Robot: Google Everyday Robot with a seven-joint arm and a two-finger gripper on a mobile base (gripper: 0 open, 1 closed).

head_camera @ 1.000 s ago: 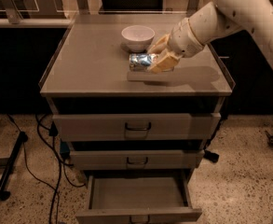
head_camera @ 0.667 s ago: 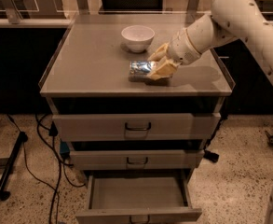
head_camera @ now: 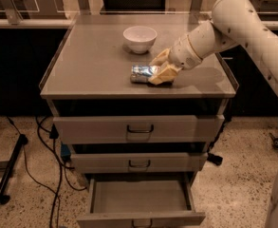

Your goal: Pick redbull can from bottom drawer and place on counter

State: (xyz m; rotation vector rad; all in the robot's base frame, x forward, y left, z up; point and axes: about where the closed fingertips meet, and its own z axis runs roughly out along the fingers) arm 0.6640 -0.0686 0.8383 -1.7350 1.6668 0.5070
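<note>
The redbull can (head_camera: 142,73), blue and silver, lies on its side on the grey counter (head_camera: 96,61), in front of the white bowl. My gripper (head_camera: 156,71) reaches in from the right, its pale yellow fingers (head_camera: 163,74) opening around the can's right end. The can rests on or just above the counter surface. The bottom drawer (head_camera: 141,197) is pulled open at the base of the cabinet, and its tray shows nothing inside.
A white bowl (head_camera: 139,38) stands on the counter just behind the can. The two upper drawers (head_camera: 139,128) are closed. Cables and a dark stand leg (head_camera: 8,175) lie on the floor to the left. My white arm (head_camera: 252,27) fills the right side.
My gripper has carried the can down and slightly toward the front of the counter, so the can now sits low on the surface. The drawers and bowl have not moved.
</note>
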